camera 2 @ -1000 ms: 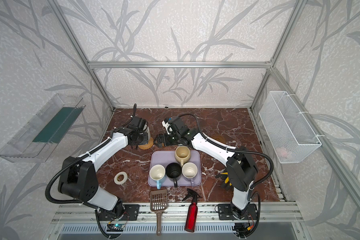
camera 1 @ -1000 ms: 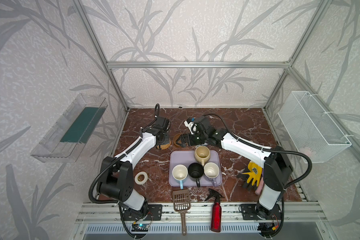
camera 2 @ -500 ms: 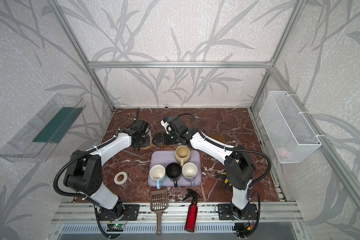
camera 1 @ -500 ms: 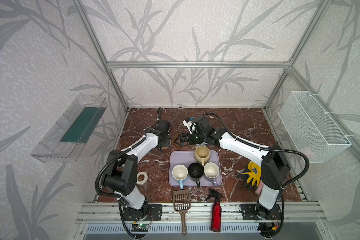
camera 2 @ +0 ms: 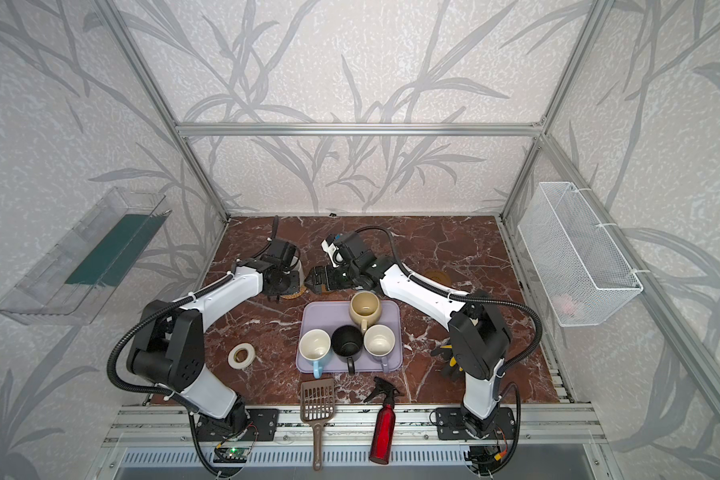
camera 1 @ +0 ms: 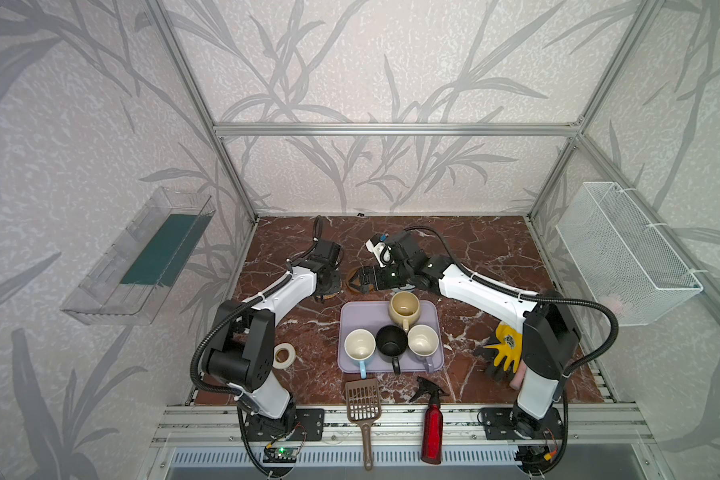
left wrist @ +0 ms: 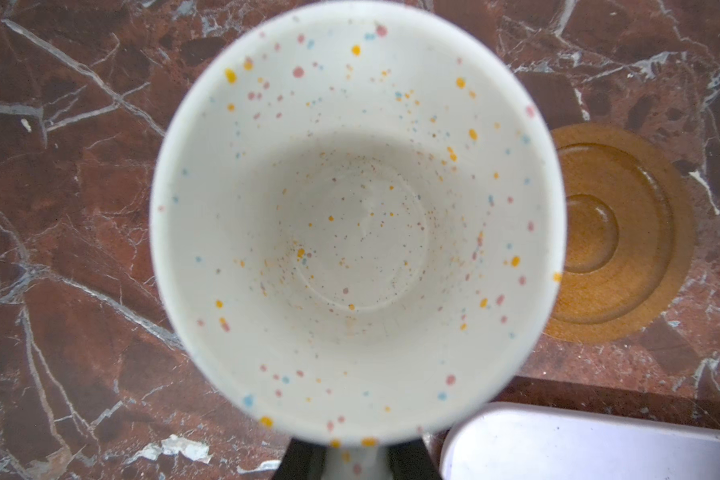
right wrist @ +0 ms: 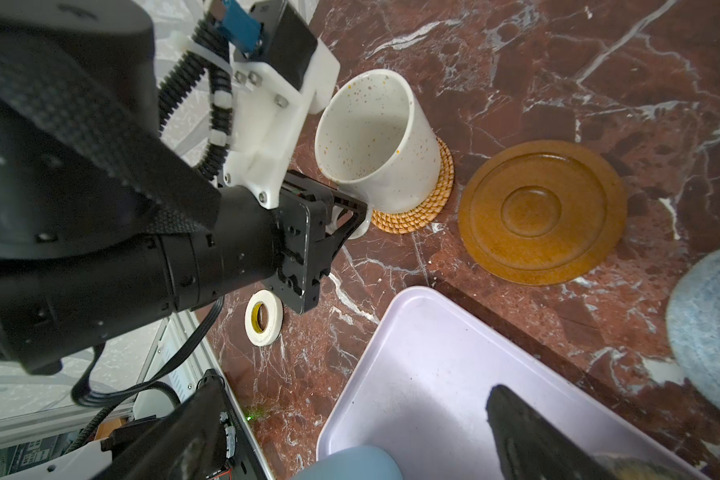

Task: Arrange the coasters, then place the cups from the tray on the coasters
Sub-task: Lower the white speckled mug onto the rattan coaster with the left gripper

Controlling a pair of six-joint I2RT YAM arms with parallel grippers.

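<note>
A white speckled cup stands on the golden woven coaster. My left gripper is shut on its handle; the left wrist view looks down into that cup and shows the left gripper. Next to it lie an amber-brown coaster and a light-blue rope coaster. My right gripper hangs open and empty over the far corner of the lavender tray. On the tray stand beige-yellow, light-blue, black and lavender cups.
A white tape roll lies left of the tray. A brown scoop and a red spray bottle lie at the front edge, yellow gloves at the right. Another amber-brown coaster lies behind the right arm. A wire basket hangs on the right wall.
The left arm has come down, lowering the white cup a little. The right gripper has barely moved. Neither gripper's opening has changed.
</note>
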